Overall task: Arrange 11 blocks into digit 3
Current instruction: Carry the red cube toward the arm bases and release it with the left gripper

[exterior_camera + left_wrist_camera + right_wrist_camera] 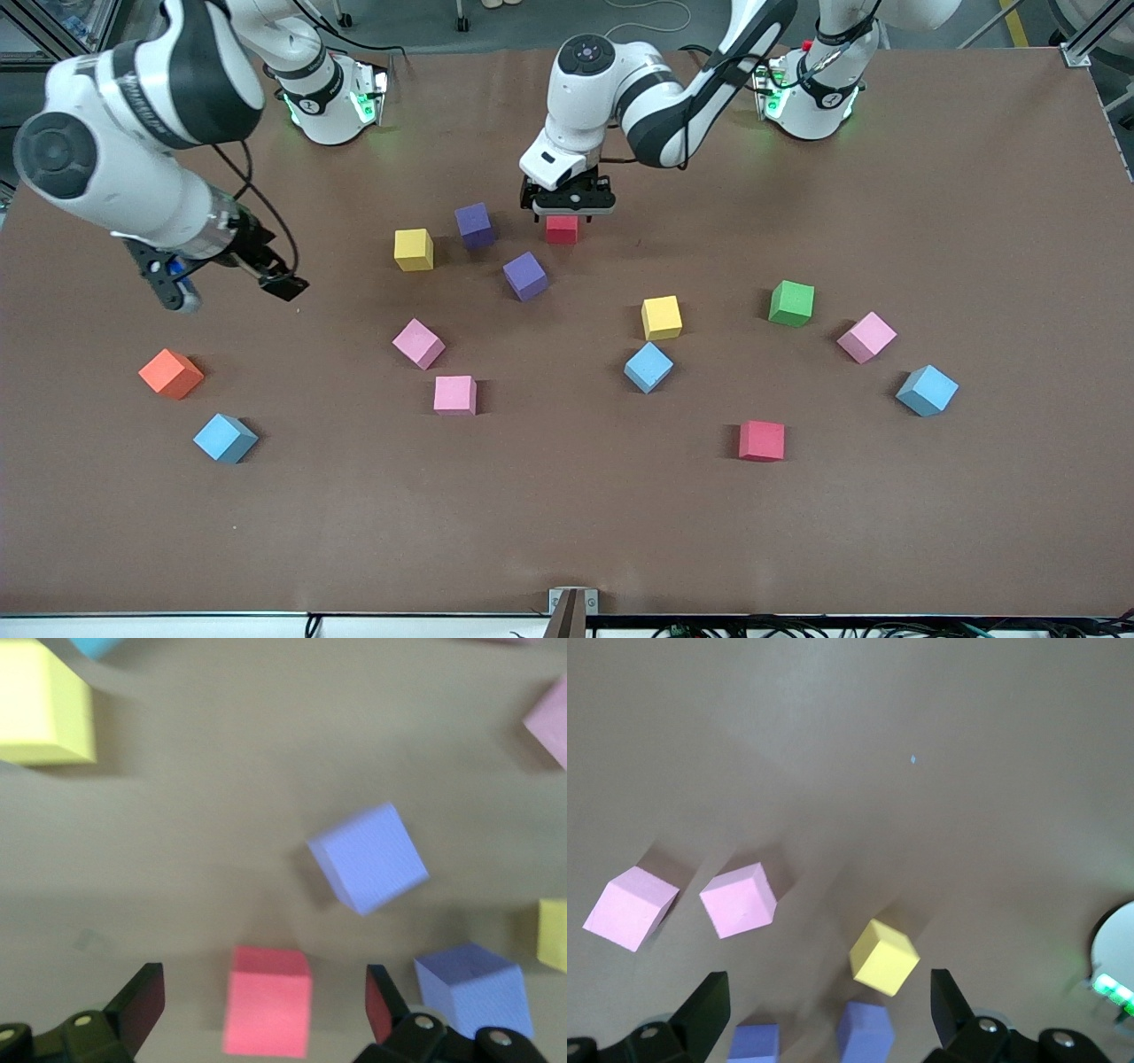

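A red block [562,229] sits flat on the table [974,496] directly under the left gripper [568,209], whose fingers stand wide apart on either side of it without touching; in the left wrist view the cube [267,1000] lies loose between the two pads [144,998], so nothing is held. I take it for the first cube of the digit, since nothing touches it yet. Just beside it lie two purple blocks [476,224] [525,276] and a yellow block [414,249], near one another but all apart and turned at odd angles. The rest are scattered nearer the front camera: two pink blocks [418,343] [455,394], a second yellow one [662,317], a light blue block [648,367], a green block [791,303], a third pink block [866,337] and the other red block [762,440]. No bar or column is formed, so the work looks barely begun. The right gripper [232,282] hangs over bare table toward the right arm's end, jaws open and empty, already moving. Below it sit an orange cube [171,373] and a blue cube [225,438], with another blue cube [927,390] toward the left arm's end.
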